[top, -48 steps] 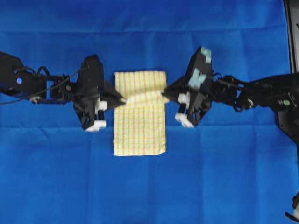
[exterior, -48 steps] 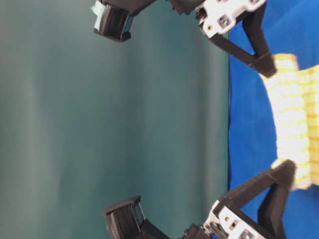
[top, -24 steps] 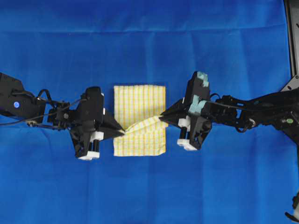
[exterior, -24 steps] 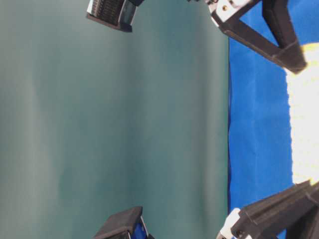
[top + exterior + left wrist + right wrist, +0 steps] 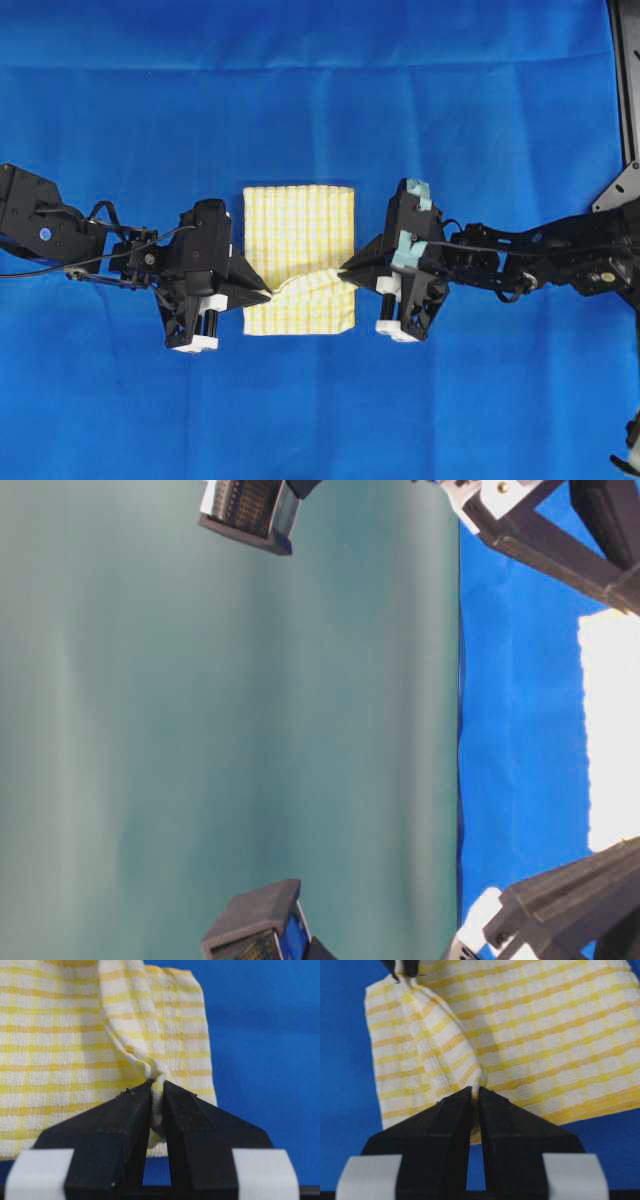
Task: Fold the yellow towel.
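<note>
The yellow towel (image 5: 300,250), checked pale yellow and white, lies on the blue cloth in the overhead view, partly folded over itself. My left gripper (image 5: 266,294) is shut on the towel's left corner, which shows bunched between the black fingers in the left wrist view (image 5: 157,1087). My right gripper (image 5: 343,272) is shut on the right corner, also seen in the right wrist view (image 5: 476,1091). The held edge hangs between the two grippers over the towel's near part. The towel (image 5: 612,730) shows as a bright patch at the right edge of the table-level view.
A large plain blue cloth (image 5: 320,90) covers the table. A black frame (image 5: 625,80) stands at the right edge. A teal backdrop (image 5: 230,720) fills the table-level view.
Both grippers have carried the held towel edge toward the near side, from the towel's middle to close over its near edge. The folded layer now covers more of the towel.
</note>
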